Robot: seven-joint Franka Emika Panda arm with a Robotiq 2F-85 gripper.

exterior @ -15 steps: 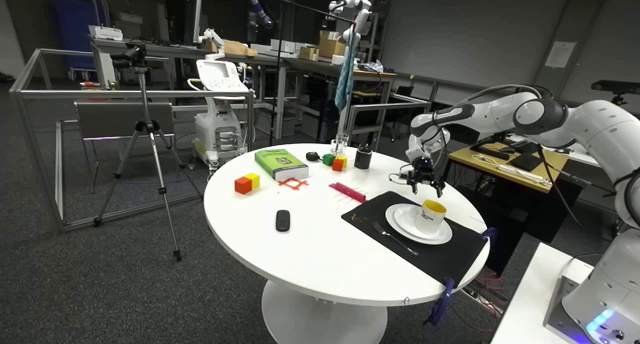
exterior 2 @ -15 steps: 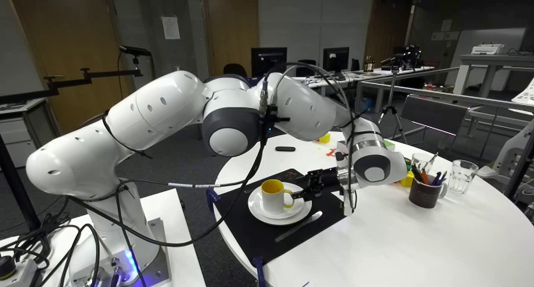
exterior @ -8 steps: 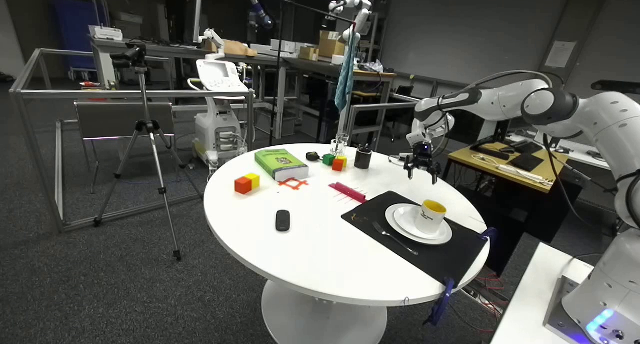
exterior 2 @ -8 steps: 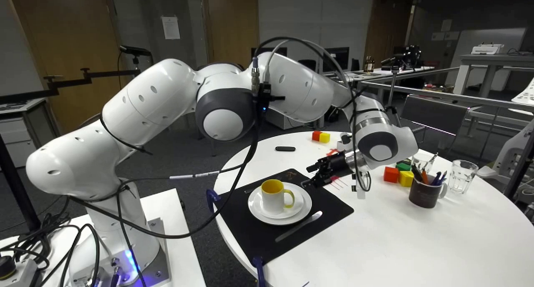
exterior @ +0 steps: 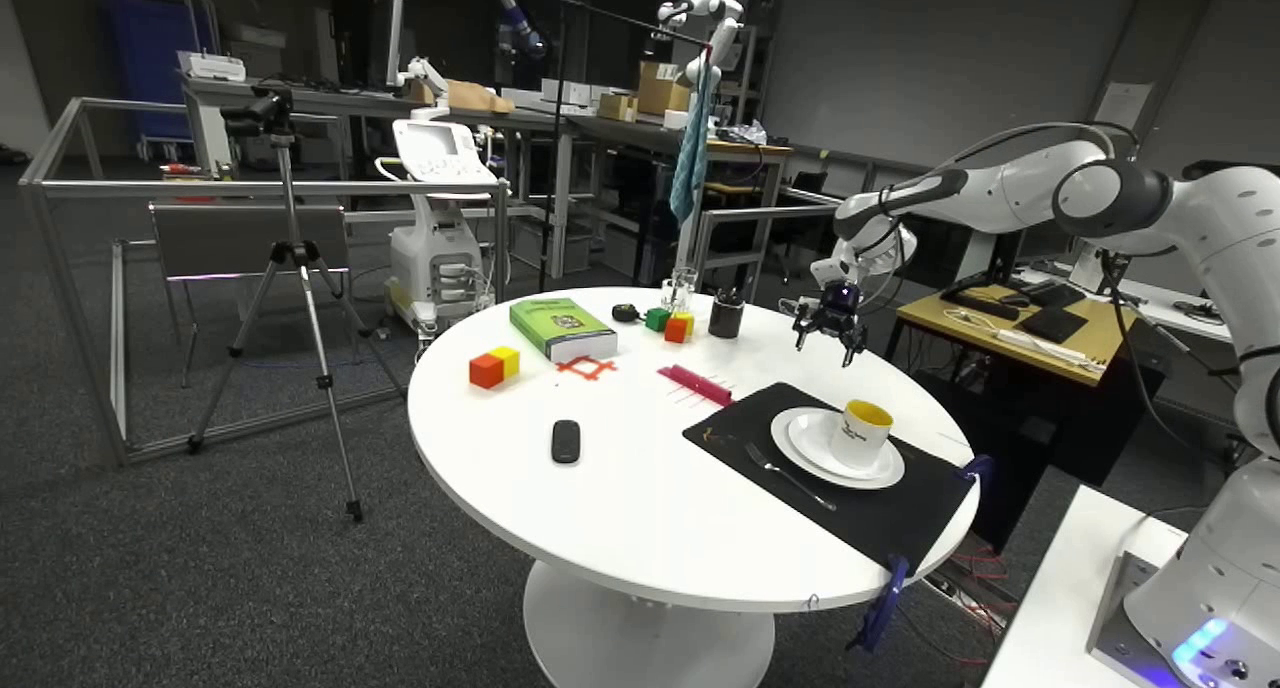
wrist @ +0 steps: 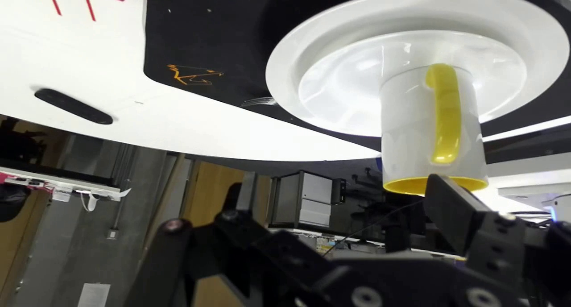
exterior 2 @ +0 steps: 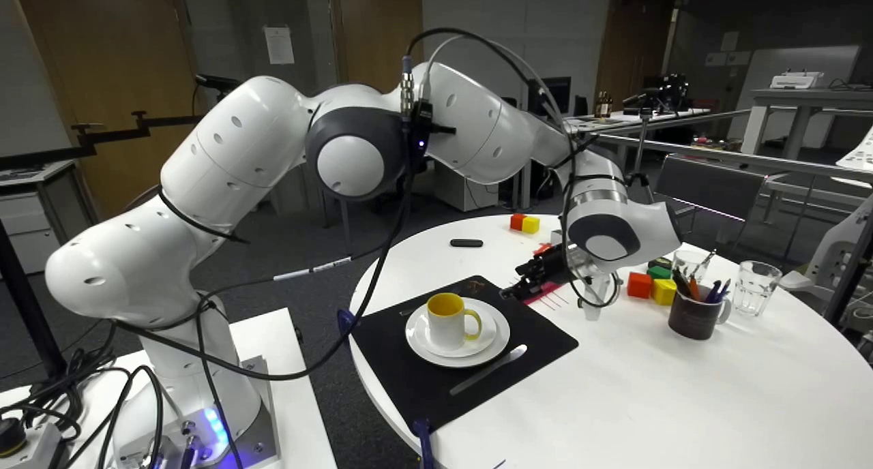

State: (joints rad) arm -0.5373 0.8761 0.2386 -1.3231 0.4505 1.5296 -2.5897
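Observation:
My gripper point(exterior: 825, 349) is open and empty, above the table on the handle side of a white mug point(exterior: 858, 446) with a yellow inside. In an exterior view the gripper point(exterior 2: 516, 288) is apart from the mug point(exterior 2: 445, 327) and its yellow handle point(exterior 2: 473, 325). The mug stands upright on a small plate on a larger white plate point(exterior 2: 417, 350). The plates rest on a black placemat point(exterior 2: 539, 343). In the wrist view the scene is upside down; the right finger point(wrist: 455, 209) overlaps the mug's rim point(wrist: 408, 185). A fork point(exterior: 790, 476) and a knife point(exterior 2: 488, 371) flank the plates.
On the white table point(exterior: 620, 508) are a black remote-like object point(exterior: 566, 441), a green book point(exterior: 563, 330), coloured cubes point(exterior: 487, 370), a pink strip point(exterior: 696, 384), a dark mug with pens point(exterior 2: 696, 312) and glasses point(exterior 2: 757, 288). Blue clamps point(exterior: 880, 608) grip the table edge.
My gripper has drawn back from the mug's handle, up and away over the table, then turned slightly. It stays open. The mug, plates and cutlery have not moved.

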